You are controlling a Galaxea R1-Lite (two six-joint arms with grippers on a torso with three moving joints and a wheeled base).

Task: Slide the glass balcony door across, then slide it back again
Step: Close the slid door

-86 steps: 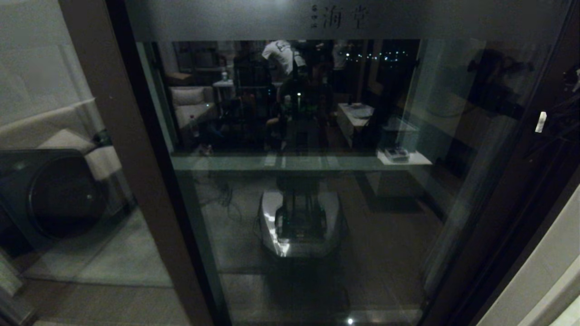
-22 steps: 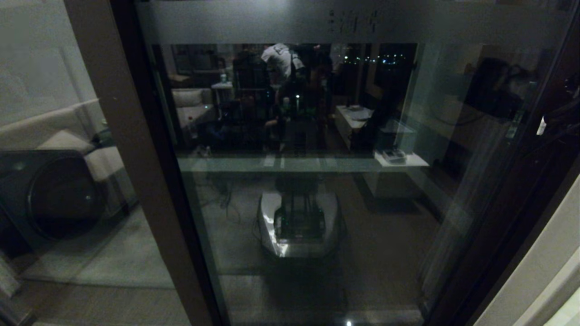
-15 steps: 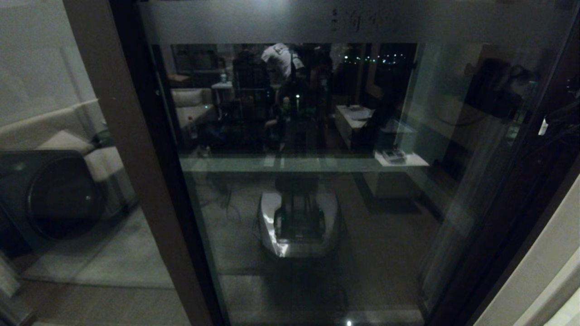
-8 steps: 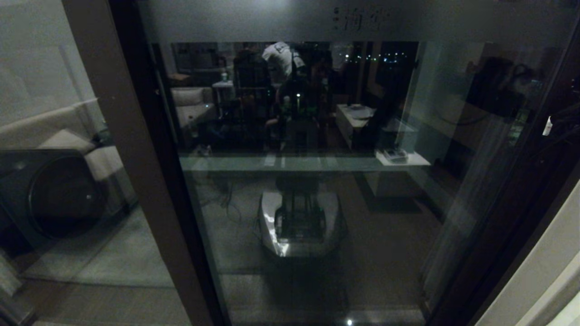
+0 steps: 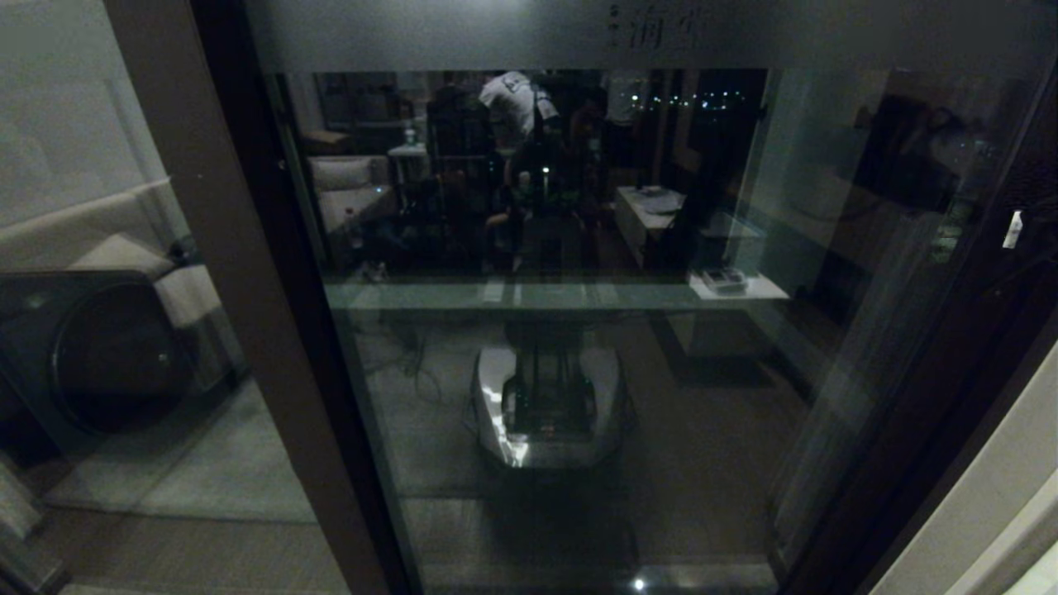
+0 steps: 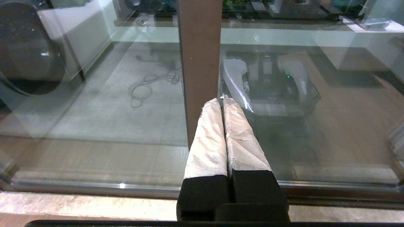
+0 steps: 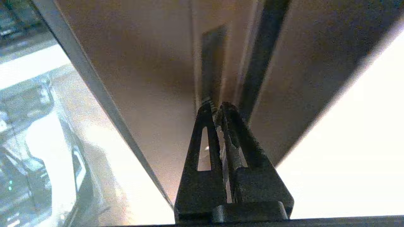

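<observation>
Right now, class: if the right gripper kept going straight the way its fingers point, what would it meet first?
Probably the dark recessed slot handle in the brown upright of the glass balcony door. The right gripper, fingers shut, points at the slot's lower end, though whether it touches is unclear.

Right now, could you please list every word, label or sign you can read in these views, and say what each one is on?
Frosted top strip of the glass balcony door: two large Chinese characters, with a column of smaller ones at their left; all too blurred to read with confidence.
Small white tag by the door's right frame: no text can be made out.
Left and right wrist views: no text visible.
</observation>
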